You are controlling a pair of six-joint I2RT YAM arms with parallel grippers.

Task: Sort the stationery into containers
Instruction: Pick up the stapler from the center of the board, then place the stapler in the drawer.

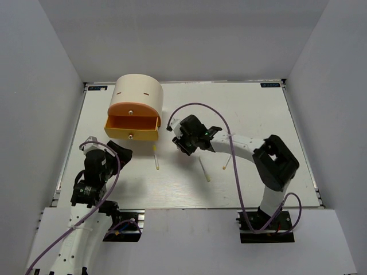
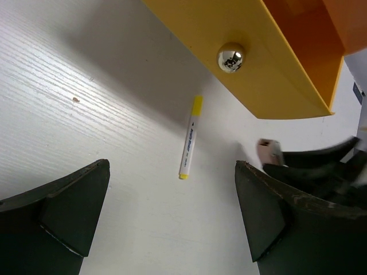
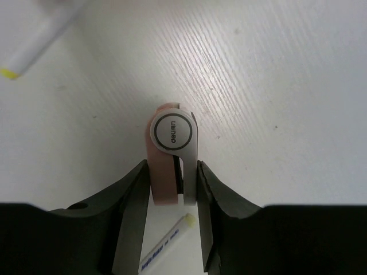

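Between our right pincer's (image 3: 172, 167) narrowed jaws, the wrist view shows a pink-and-white stationery item clamped tight, a grip that we cannot make out from overhead. Below those jaws lies a pale stick (image 3: 166, 245). Our left pincer (image 2: 172, 200) gapes wide and holds nothing. Ahead of it we see a yellow-tipped stick (image 2: 189, 137) on the table (image 2: 86, 86), beside the open yellow drawer (image 2: 258, 63).
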